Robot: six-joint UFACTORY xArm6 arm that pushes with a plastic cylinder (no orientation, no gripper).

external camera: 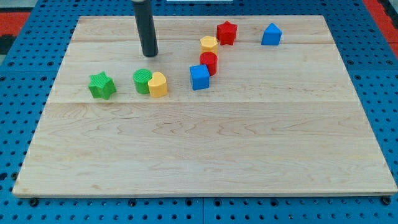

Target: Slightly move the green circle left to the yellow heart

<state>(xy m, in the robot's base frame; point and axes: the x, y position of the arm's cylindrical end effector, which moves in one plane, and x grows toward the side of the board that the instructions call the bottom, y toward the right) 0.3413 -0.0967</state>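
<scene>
— Where was the rod when you looked?

— My tip (pixel 150 55) sat on the wooden board (pixel 205 155), toward the view's top, above the green circle (pixel 142 81) and apart from it.

— And the circle?

— It touched the yellow heart (pixel 158 84) on the heart's left. A green star (pixel 102 85) stood further left, near but apart.

— The others?

— A blue cube (pixel 199 77) was right of the heart, with a red cylinder (pixel 209 63) just behind it. Above those were a yellow block (pixel 209 43), shape unclear, a red star (pixel 227 32) beside it, and a blue block (pixel 271 34) off right.
</scene>
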